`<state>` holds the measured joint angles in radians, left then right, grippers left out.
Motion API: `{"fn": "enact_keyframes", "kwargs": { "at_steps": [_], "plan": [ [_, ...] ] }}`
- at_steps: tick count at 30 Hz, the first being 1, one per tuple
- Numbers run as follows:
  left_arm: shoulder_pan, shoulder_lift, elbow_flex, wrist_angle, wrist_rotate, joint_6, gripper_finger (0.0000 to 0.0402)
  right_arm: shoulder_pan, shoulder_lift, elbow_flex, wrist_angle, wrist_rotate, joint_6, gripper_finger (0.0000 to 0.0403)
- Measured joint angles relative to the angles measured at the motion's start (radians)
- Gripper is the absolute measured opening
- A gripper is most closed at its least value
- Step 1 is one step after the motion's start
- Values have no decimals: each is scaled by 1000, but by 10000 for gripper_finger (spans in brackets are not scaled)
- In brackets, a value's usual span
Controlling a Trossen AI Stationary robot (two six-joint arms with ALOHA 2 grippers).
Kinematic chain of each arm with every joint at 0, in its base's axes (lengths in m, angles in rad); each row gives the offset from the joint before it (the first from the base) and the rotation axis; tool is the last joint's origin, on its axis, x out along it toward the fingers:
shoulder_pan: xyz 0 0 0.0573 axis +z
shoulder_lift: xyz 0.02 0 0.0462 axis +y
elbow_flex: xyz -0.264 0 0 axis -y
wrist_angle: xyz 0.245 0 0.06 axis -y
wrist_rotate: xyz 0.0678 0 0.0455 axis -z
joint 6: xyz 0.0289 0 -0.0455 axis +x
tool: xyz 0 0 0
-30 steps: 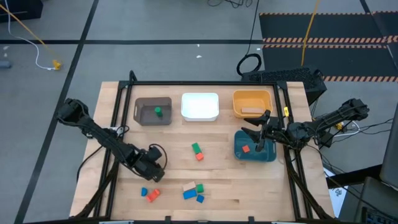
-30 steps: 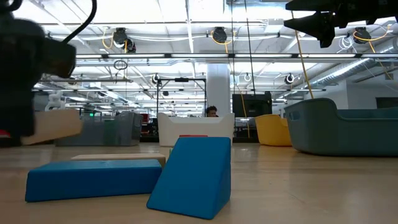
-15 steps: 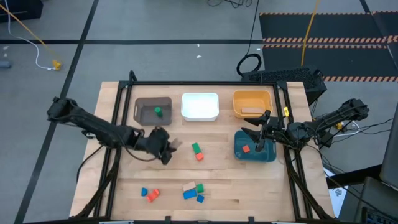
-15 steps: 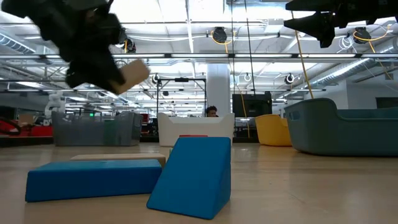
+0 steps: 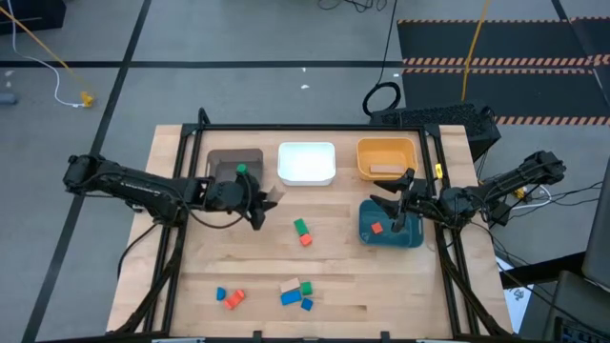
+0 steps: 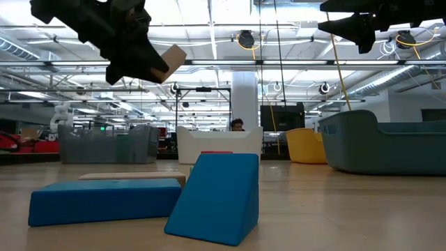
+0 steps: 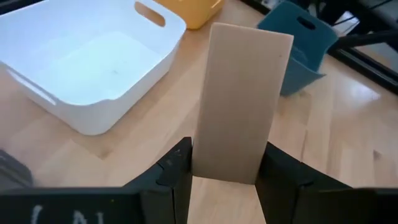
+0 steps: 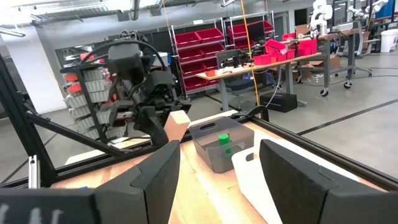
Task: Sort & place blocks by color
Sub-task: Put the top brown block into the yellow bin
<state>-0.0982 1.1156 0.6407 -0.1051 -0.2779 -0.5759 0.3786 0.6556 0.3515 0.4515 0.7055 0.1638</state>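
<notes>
My left gripper point(image 5: 265, 201) is shut on a pale wood bar point(image 7: 240, 99) and holds it in the air just in front of the brown bin point(image 5: 225, 158) and the white bin point(image 5: 306, 163). A green block point(image 5: 242, 170) lies in the brown bin. The orange bin point(image 5: 386, 149) holds a pale block point(image 5: 386, 169), and the teal bin point(image 5: 393, 234) holds a red block point(image 5: 377, 228). My right gripper point(image 5: 400, 197) hangs open above the teal bin. Loose green point(image 5: 301, 227), red point(image 5: 306, 239) and blue blocks point(image 5: 291, 297) lie on the table. My left gripper pinches the bar's near end point(image 7: 225, 169) between its two fingers point(image 7: 177, 171), one on each long edge. The fingers slant down toward the table's right and far side and lie along the bar, which sticks out beyond their tips point(image 6: 171, 61), lifted clear of the table.
Several more blocks lie near the front edge: a blue point(image 5: 221, 294) and a red one point(image 5: 233, 298) at the left, a pale point(image 5: 290, 284), a green point(image 5: 307, 287) and a blue one point(image 5: 307, 305) in the middle. A black frame point(image 5: 315, 128) rims the table.
My left gripper has carried the pale bar up and away from the front left of the table, toward the far edge and a little right, to the brown and white bins. Its wrist has rolled and tipped, so the bar now points up and outward. It stays shut on the bar.
</notes>
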Motion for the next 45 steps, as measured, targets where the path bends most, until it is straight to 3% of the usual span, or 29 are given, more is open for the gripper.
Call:
{"fn": "enact_keyframes", "kwargs": {
  "at_steps": [8, 12, 17, 20, 23, 28, 31, 39, 45],
  "plan": [
    [61, 0, 0, 6, 9, 84, 135, 0, 0, 0, 16, 0, -13, 215],
    [97, 0, 0, 19, 8, 138, 135, -3, 0, 0, 62, 34, -163, 215],
    [132, 0, 0, 129, 9, 251, 135, -30, 0, 0, 142, 159, -281, 215],
    [156, 0, 0, 220, 14, 313, 135, -58, 0, 0, 185, 162, -334, 215],
    [174, 0, 0, 291, 85, 351, 135, -75, 9, 0, 188, 148, -274, 215],
    [170, 4, 0, 353, 186, 344, 135, -92, 56, 0, 185, -10, 6, 215],
    [146, 5, 0, 350, 193, 329, 135, -92, 105, 0, 212, -133, 78, 215],
    [37, 11, 0, 408, 194, 328, 135, -92, 249, 0, 552, -258, 11, 215],
    [-23, 61, 1, 509, 192, 338, 135, -91, 365, 0, 681, -317, -19, 215]
  ]
}}
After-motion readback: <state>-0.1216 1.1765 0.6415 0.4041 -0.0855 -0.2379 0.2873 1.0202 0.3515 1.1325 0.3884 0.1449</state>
